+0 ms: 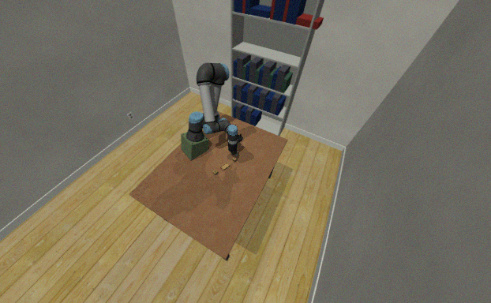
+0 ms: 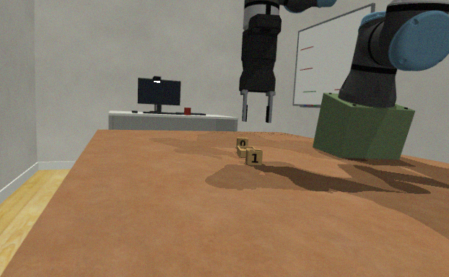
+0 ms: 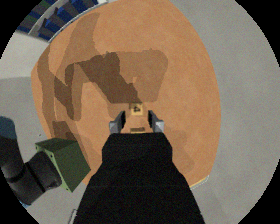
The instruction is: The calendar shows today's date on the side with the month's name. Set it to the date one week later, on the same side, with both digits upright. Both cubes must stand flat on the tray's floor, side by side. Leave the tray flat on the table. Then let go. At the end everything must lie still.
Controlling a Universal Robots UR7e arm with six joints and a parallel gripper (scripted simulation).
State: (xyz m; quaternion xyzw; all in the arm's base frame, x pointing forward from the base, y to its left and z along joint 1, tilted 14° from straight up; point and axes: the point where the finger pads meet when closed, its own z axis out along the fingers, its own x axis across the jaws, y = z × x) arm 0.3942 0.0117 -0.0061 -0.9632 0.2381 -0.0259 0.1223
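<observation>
My gripper [image 1: 235, 155] [image 2: 256, 120] [image 3: 136, 115] is open and empty, pointing down, high above the table near one cube. This wooden cube [image 1: 234, 159] [image 2: 254, 157] [image 3: 136, 109] stands on the table beyond one end of the tray; it shows an upright 1 toward the exterior camera and a dark digit like a 4 on top. The small wooden tray [image 1: 225, 166] [image 2: 241, 153] lies flat on the table, without a cube in it. The other cube [image 1: 215, 173] [image 2: 242, 142] stands beyond the tray's other end and shows 0 toward the exterior camera. No month name is readable.
The green robot base block [image 1: 194, 147] [image 2: 362, 131] [image 3: 66, 162] stands at one side of the brown table [image 1: 189, 197] [image 2: 159, 216]. A bookshelf [image 1: 266, 53] stands behind the table. A desk with a monitor [image 2: 159, 91] is farther off. Arm shadows fall around the cubes.
</observation>
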